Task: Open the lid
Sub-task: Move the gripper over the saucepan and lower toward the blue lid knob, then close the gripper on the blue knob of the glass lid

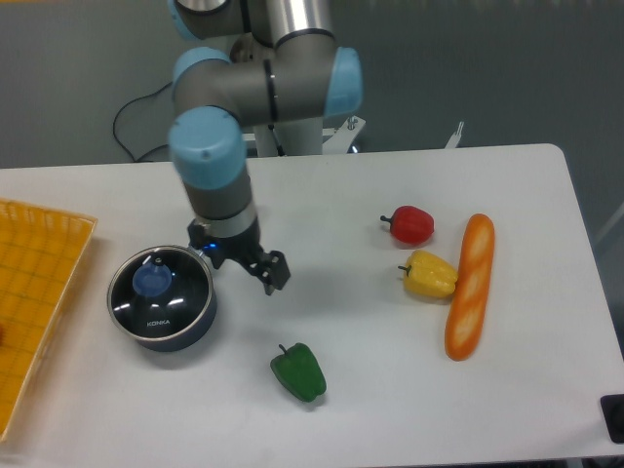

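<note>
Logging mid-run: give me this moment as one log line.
step: approach | tool: open, empty, right of the lid | lid: seated on saucepan, knob untouched | lift not begun

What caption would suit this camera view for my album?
Robot arm's pincer hovers beside a lidded saucepan, its glass lid not yet lifted, peppers nearby.

The lid (pixel 160 296) sits on the saucepan (pixel 192 327); the claw (pixel 244 265) seemingly just right of it
</note>
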Tool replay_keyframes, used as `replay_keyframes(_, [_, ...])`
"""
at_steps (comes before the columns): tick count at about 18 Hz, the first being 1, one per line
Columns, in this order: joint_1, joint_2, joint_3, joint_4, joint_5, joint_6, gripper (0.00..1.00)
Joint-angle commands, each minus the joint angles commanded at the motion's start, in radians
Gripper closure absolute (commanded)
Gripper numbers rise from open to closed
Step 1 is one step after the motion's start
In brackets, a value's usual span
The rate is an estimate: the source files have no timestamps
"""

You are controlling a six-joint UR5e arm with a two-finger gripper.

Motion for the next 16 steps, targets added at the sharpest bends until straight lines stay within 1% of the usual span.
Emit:
replay_keyframes(5, [-0.072,-0.023,0.003,0.006,-0.009,-0.069,0.00])
replay_keyframes(7, [-0.100,-0.038,0.000,0.012,-0.011,-0.072,0.00])
replay_keyframes(10, [-0.120,-0.055,0.002,0.020,-0.049,-0.074,0.00])
replay_keyframes(12, [-0.138,-0.057,0.002,0.020,-0.052,-0.077,0.00])
replay_keyframes(16, [-0.143,-0.069,0.003,0.021,-0.052,-0.078,0.00])
